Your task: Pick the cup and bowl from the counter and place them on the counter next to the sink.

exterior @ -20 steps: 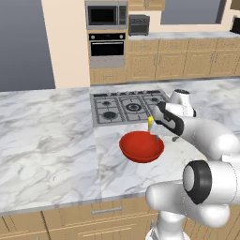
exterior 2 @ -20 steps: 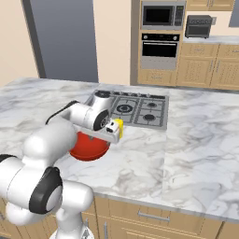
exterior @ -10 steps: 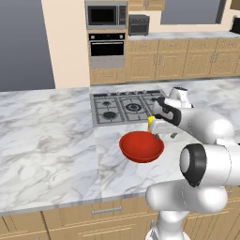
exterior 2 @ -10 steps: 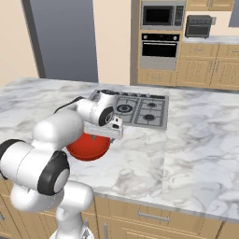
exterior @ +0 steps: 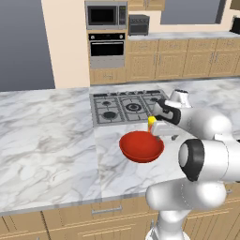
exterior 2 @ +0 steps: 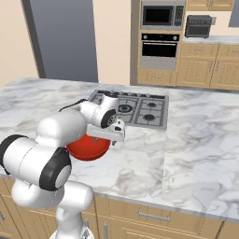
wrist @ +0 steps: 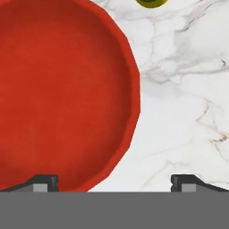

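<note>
The wide red bowl (exterior: 140,146) sits on the white marble counter (exterior: 51,140) just in front of the stovetop. The small yellow cup (exterior: 151,122) stands upright right behind the bowl's far right rim. My gripper (exterior: 160,133) hangs open just above that rim, beside the cup. In the hand view the bowl (wrist: 62,89) spreads over the left, the cup (wrist: 150,2) peeks in at the top edge, and my gripper (wrist: 114,182) straddles the bowl's rim with nothing held. From the right base view my arm covers only the back part of the bowl (exterior 2: 86,148). The sink is out of view.
A grey gas stovetop (exterior: 125,106) with black burners lies directly behind the bowl and cup. Wooden cabinets, a wall oven (exterior: 107,48) and a microwave stand across the room. Bare marble stretches to the left (exterior: 47,154) and to the right (exterior 2: 196,140).
My hand has turned and shifted from beside the cup to over the bowl's rim, now covering the cup in the right base view. Jaws stayed open; cup and bowl have not moved.
</note>
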Robot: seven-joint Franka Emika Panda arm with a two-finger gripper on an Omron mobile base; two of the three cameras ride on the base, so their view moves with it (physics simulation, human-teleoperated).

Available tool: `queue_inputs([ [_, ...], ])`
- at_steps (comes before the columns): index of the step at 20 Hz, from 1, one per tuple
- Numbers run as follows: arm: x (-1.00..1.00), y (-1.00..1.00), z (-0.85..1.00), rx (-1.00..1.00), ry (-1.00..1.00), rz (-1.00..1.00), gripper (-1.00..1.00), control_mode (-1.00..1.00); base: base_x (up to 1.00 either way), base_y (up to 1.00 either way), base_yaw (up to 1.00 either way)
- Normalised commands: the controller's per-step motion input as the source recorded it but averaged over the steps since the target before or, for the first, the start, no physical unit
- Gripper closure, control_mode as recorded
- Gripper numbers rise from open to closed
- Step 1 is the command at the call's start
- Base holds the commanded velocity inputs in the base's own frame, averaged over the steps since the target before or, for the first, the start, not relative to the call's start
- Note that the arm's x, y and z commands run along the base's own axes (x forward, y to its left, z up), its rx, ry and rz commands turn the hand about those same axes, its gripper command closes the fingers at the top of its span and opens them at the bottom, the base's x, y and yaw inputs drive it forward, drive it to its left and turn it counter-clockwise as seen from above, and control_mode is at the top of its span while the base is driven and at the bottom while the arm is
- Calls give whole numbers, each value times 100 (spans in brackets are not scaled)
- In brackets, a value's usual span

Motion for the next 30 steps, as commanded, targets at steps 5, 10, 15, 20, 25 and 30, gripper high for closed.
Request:
queue_inputs([
  [5,0,0,-27,0,0,-2,-100,-100,0,0,0],
  [10,0,0,-28,0,0,0,-100,-100,0,0,0],
  [15,6,0,-28,0,0,0,-100,-100,0,0,0],
  [20,18,0,-12,0,0,-1,-100,-100,0,0,0],
  [25,24,0,-2,0,4,-7,-100,-100,0,0,0],
  [30,16,0,-12,0,3,-16,-100,-100,0,0,0],
])
